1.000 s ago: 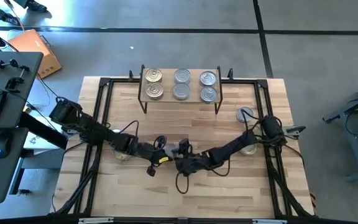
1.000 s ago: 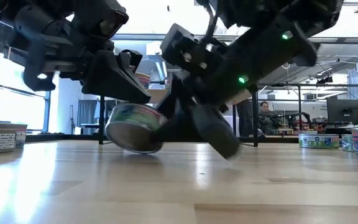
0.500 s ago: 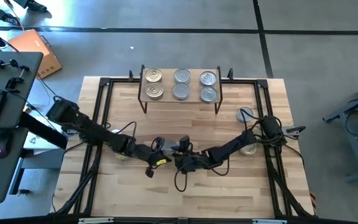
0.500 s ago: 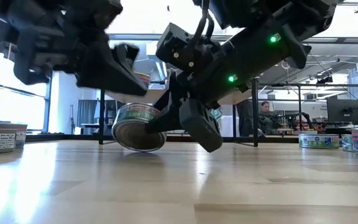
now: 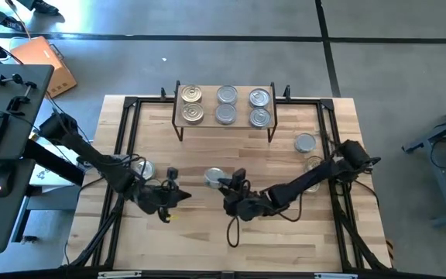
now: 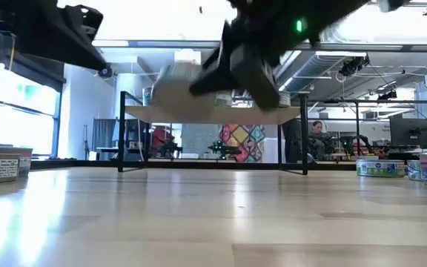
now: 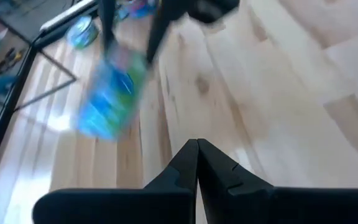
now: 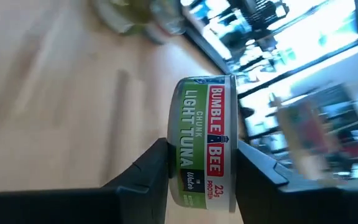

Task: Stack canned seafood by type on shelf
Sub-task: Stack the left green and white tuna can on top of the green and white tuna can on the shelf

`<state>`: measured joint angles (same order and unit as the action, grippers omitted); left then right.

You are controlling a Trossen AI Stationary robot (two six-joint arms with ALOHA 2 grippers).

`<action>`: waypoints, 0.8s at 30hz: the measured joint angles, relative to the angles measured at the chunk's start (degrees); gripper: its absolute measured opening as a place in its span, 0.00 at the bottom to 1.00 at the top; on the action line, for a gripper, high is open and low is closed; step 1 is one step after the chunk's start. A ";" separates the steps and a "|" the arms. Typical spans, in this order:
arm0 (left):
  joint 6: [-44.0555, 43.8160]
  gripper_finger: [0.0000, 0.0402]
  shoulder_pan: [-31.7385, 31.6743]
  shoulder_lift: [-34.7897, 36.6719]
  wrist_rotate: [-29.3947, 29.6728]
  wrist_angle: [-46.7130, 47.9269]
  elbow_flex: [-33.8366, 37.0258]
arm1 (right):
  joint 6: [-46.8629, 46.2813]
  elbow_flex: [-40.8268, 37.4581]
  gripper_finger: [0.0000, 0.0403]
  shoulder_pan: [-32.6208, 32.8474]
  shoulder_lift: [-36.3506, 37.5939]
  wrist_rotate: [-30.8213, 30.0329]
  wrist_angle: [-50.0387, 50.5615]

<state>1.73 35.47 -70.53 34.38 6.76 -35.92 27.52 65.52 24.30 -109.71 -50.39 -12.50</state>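
Six silvery round tins [image 5: 225,105] already stand on the light wood shelf [image 5: 224,123], upper centre of the frame. The right end effector [image 8: 201,163] is clamped on a green-labelled round tuna tin [image 8: 205,140]; the left end effector [image 7: 197,163] is closed and empty. About four tins [image 5: 305,143] wait on the surface.

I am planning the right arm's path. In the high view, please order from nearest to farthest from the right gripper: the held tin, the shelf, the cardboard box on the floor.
1. Held tin, between the right gripper fingers.
2. Shelf, at the table's far edge.
3. Cardboard box, on the floor, far left.

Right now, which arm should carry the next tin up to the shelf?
The right. Its gripper is already shut on a tuna tin, lifted off the table in front of the shelf. The left gripper is shut on nothing, pulled back toward the table's left side.
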 joint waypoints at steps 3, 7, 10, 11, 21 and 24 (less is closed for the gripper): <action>-2.09 0.00 1.50 -0.15 2.62 1.38 0.26 | 5.30 3.40 0.31 -0.17 2.17 -3.92 3.59; -3.69 0.00 2.28 -0.79 4.32 1.48 0.63 | 12.48 10.46 0.31 -3.38 3.21 -7.92 12.53; -4.61 0.00 2.73 -0.95 5.01 1.75 0.63 | 15.53 17.76 0.31 -7.60 3.21 -7.92 21.76; -4.81 0.00 2.86 -0.93 5.08 1.90 0.63 | 16.01 20.19 0.31 -9.23 3.23 -7.70 25.06; -6.62 0.00 4.08 -0.94 5.50 2.63 0.63 | 16.15 34.36 0.31 -29.42 3.34 4.92 43.62; -7.11 0.00 4.45 -0.94 5.57 3.47 0.63 | 16.59 33.86 0.31 -34.31 3.23 9.25 43.44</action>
<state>-5.38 39.92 -71.47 39.94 10.23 -35.29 44.11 99.38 -10.01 -106.48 -41.14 30.94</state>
